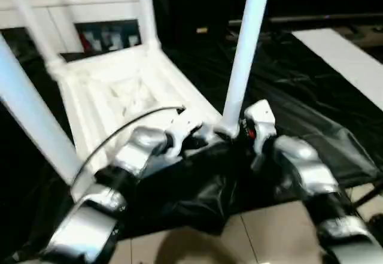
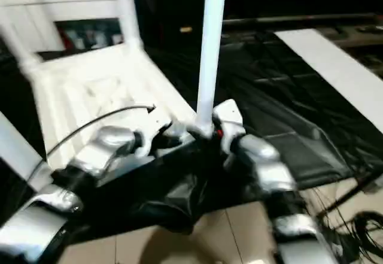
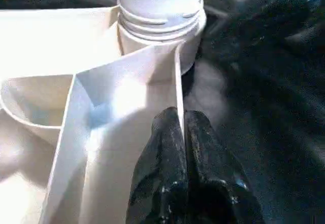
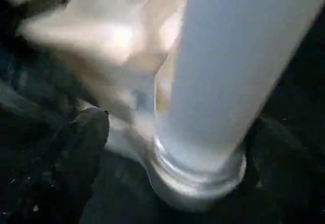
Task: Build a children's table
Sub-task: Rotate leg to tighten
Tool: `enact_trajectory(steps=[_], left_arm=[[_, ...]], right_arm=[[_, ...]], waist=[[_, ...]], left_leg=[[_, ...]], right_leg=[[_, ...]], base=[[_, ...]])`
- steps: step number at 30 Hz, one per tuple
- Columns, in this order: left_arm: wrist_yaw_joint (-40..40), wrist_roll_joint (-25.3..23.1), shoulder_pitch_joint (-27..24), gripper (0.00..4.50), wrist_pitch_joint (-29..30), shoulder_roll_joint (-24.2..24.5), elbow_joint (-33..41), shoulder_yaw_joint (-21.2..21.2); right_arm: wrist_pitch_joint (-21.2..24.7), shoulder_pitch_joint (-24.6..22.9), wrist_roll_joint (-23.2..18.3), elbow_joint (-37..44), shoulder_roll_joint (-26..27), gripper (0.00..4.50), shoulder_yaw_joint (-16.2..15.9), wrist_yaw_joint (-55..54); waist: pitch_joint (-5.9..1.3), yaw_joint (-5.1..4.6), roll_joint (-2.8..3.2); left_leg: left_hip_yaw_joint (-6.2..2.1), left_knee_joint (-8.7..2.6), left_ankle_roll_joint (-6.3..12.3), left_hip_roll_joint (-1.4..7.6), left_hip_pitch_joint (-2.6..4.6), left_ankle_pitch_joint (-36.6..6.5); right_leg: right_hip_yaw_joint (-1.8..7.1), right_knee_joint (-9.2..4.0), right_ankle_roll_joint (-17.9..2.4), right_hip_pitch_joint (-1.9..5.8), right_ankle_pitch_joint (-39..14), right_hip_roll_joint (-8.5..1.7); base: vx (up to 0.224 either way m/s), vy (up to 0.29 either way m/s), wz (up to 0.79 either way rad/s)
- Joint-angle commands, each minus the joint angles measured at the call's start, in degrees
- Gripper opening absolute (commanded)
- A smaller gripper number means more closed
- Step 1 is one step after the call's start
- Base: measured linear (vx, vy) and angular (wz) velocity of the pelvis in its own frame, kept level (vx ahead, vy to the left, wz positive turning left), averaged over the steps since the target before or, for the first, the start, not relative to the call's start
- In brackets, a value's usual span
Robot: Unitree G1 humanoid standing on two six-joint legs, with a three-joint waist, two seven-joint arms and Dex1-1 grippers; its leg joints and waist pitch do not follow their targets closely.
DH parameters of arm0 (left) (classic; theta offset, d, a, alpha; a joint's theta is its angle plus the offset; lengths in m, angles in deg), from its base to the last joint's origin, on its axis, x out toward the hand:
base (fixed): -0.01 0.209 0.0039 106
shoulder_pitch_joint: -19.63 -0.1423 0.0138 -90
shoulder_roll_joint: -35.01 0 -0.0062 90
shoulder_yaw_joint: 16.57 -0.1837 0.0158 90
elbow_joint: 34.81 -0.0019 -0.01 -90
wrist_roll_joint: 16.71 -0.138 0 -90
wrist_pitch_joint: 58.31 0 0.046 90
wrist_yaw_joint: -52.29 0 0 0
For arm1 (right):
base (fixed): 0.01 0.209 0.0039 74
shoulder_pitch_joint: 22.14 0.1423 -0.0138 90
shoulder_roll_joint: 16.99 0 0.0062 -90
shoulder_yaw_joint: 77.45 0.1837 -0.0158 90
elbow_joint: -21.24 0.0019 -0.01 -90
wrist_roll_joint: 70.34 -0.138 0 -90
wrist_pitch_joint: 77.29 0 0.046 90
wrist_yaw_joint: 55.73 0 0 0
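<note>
The white tabletop (image 1: 119, 90) lies upside down on a black sheet, ribbed underside up, with white legs standing in its corner sockets. My left gripper (image 3: 182, 127) is shut on the thin rim wall of the tabletop, just beside the near right corner socket (image 3: 162, 36). The leg (image 1: 248, 42) in that socket rises straight up. My right gripper (image 4: 180, 125) straddles the base of this leg (image 4: 233, 71), one black finger (image 4: 84, 148) standing off its side, the other close on the opposite side. Another leg (image 1: 30, 120) slants up at the near left.
A white cabinet (image 1: 90, 12) with glass doors stands behind the tabletop. The black sheet (image 1: 299, 96) spreads to the right, with a white board (image 1: 347, 60) at its far right. Beige floor tiles (image 1: 251, 234) show in front. A thin cable (image 1: 119, 126) arcs over my left forearm.
</note>
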Motion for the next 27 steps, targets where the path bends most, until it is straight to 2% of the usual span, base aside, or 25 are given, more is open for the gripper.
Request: enact_trajectory(steps=[1, 3, 4, 7, 10, 11, 16, 17, 19, 21, 22, 24, 27], left_arm=[[-9.0, 1.8, -3.1, 0.0, -0.3, 2.5, 3.3, -2.7], [-10.9, 2.5, -3.7, 0.0, -0.1, 3.3, 4.7, -2.8], [-12.3, 2.5, -4.3, 0.0, 0.3, 4.2, 6.2, -3.0], [-15.5, 3.3, -5.6, 0.0, 1.4, 6.0, 9.9, -3.3], [-16.1, 3.5, -6.0, 0.0, 1.7, 6.5, 11.0, -3.4], [-16.3, 3.6, -6.3, 0.0, 1.8, 6.9, 11.5, -3.4], [-16.4, 3.6, -6.5, 0.0, 2.1, 7.2, 12.1, -3.4], [-16.3, 3.7, -6.6, 0.0, 2.3, 7.3, 12.3, -3.4], [-16.3, 3.6, -6.7, 0.0, 2.7, 7.3, 12.7, -3.2], [-16.2, 3.6, -6.6, 0.0, 2.8, 7.2, 12.7, -3.1], [-16.1, 3.5, -6.6, 0.0, 2.9, 7.2, 12.7, -3.1], [-16.1, 3.5, -6.6, 0.0, 3.1, 7.2, 13.1, -3.1], [-16.1, 3.4, -6.9, 0.0, 3.8, 7.4, 13.7, -3.1]], right_arm=[[-0.2, -1.5, -0.6, 3.8, -3.1, 4.42, -1.3, 7.5], [0.1, -1.9, -1.0, 4.8, -3.9, 4.42, -1.5, 9.3], [0.7, -2.3, -1.6, 6.0, -4.7, 4.42, -1.9, 11.0], [1.4, -2.8, -2.2, 7.8, -6.1, 4.42, -3.2, 14.1], [1.4, -2.7, -2.0, 8.0, -6.2, 4.42, -3.7, 14.3], [1.5, -2.6, -2.0, 7.8, -6.0, 4.42, -3.9, 14.5], [1.9, -2.1, -2.3, 6.9, -5.2, 4.42, -4.2, 15.1], [2.1, -2.0, -2.2, 6.7, -5.1, 4.27, -4.2, 15.6], [1.8, -1.7, -1.2, 6.1, -5.1, 4.27, -4.5, 16.0], [2.0, -1.5, -1.2, 5.8, -4.9, 4.14, -4.3, 16.2], [2.1, -1.3, -1.3, 5.6, -4.8, 3.92, -4.2, 16.3], [2.3, -1.3, -1.5, 5.7, -4.9, 3.87, -4.3, 16.4], [2.7, -1.3, -2.0, 5.8, -5.1, 3.49, -4.5, 16.6]], waist=[[-3.23, 0.32, -0.53], [-3.23, 0.35, -0.37], [-2.99, 0.36, -0.37], [-2.93, 0.44, -0.34], [-3.12, 0.57, -0.36], [-3.15, 0.73, -0.53], [-3.19, 0.93, -0.5], [-3.2, 0.9, -0.83], [-3.2, 0.95, -0.64], [-3.22, 0.95, -0.75], [-3.25, 0.99, -0.78], [-3.27, 1.01, -0.79], [-3.31, 1.08, -0.81]], left_leg=[[0.27, -3.51, 4.49, 0.97, 0.26, -14.8], [0.32, -3.56, 4.27, 1.0, 0.39, -15.0], [0.4, -3.67, 3.79, 1.06, 0.56, -16.7], [0.26, -3.89, 2.91, 1.17, 0.63, -17.8], [0.37, -3.72, 2.71, 1.16, 0.78, -16.6], [0.42, -3.67, 2.88, 1.04, 0.59, -15.5], [0.46, -3.54, 2.98, 0.92, 0.46, -14.2], [0.48, -3.54, 3.03, 0.91, 0.44, -14.1], [0.46, -3.52, 2.97, 0.96, 0.5, -14.2], [0.45, -3.5, 2.99, 0.95, 0.5, -13.9], [0.46, -3.45, 3.07, 0.92, 0.47, -13.5], [0.47, -3.4, 3.18, 0.9, 0.45, -12.9], [0.49, -3.31, 3.57, 0.89, 0.44, -12.0]], right_leg=[[1.31, -3.31, -14.2, 3.06, -11.9, -1.86], [1.26, -3.28, -14.3, 2.93, -12.1, -1.74], [1.29, -3.4, -14.0, 2.66, -14.0, -1.65], [1.4, -3.5, -13.0, 2.49, -16.9, -1.81], [1.6, -3.4, -13.3, 2.33, -14.8, -1.74], [1.57, -3.23, -13.4, 2.48, -13.5, -1.68], [1.54, -3.1, -13.3, 2.63, -12.6, -1.75], [1.51, -3.11, -13.2, 2.64, -12.8, -1.72], [1.51, -3.1, -13.2, 2.56, -13.3, -1.79], [1.53, -3.06, -13.2, 2.6, -12.9, -1.76], [1.53, -2.98, -13.3, 2.64, -12.5, -1.76], [1.52, -2.91, -13.4, 2.71, -11.9, -1.74], [1.5, -2.78, -13.6, 2.77, -11.0, -1.73]], base=[[0.0, 0.0, 0.0], [0.0, 0.0, 0.0], [0.0, 0.0, 0.0], [0.0, 0.0, 0.0], [0.0, 0.0, 0.0], [0.0, 0.0, 0.0], [0.0, 0.0, 0.0], [0.0, 0.0, 0.0], [0.0, 0.0, 0.0], [0.0, 0.0, 0.0], [0.0, 0.0, 0.0], [0.0, 0.0, 0.0], [0.0, 0.0, 0.0]])
